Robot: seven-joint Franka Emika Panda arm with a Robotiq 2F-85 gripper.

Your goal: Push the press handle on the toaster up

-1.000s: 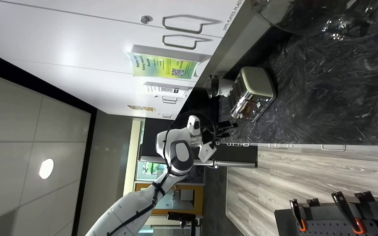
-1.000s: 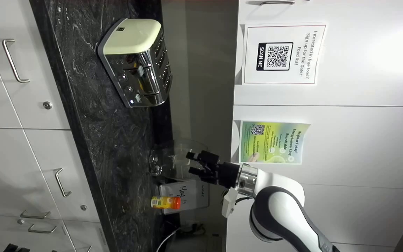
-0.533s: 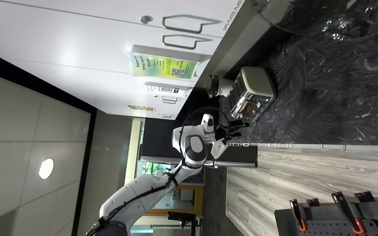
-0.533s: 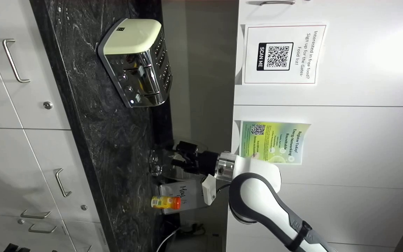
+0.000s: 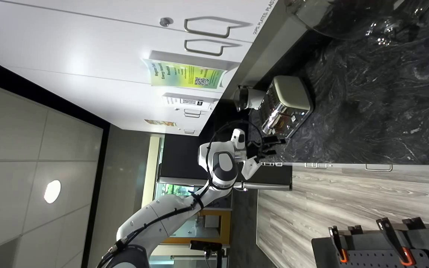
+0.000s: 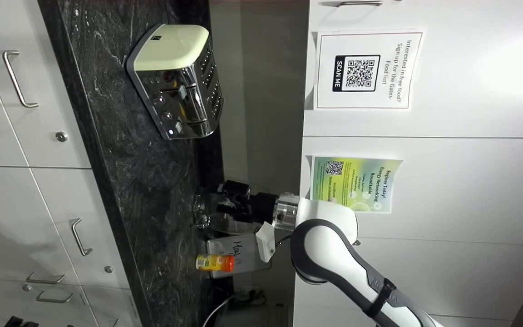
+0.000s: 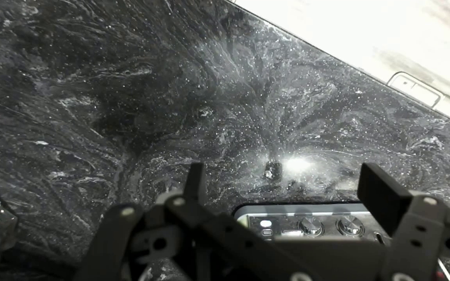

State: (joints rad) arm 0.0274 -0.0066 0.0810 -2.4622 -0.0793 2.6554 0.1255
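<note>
The toaster [image 6: 173, 47] stands on the dark marbled counter, with cream sides and a chrome front; an exterior view also shows it [image 5: 292, 95]. On its front are two press handles; the far handle [image 6: 182, 92] sits higher than the near handle [image 6: 179, 127], beside a lit white light. My gripper [image 6: 219, 198] is open and empty, apart from the toaster and before its front; it also shows in an exterior view [image 5: 279, 146]. In the wrist view, the gripper [image 7: 281, 171] has fingers wide apart over the toaster's front [image 7: 287, 212]; its body hides much of it, and a handle [image 7: 292, 233] just shows.
A clear container [image 6: 202, 213] stands behind the gripper, beside a yellow bottle [image 6: 214, 262] and a whiteboard [image 6: 243, 254]. A coffee maker [image 5: 253, 98] stands past the toaster. Wall cabinets [image 6: 425, 181] hang above. The counter edge [image 7: 318, 48] runs along the front.
My gripper has moved down towards the counter, fast at first and then only a little, and stays open. The toaster and its handles have not moved.
</note>
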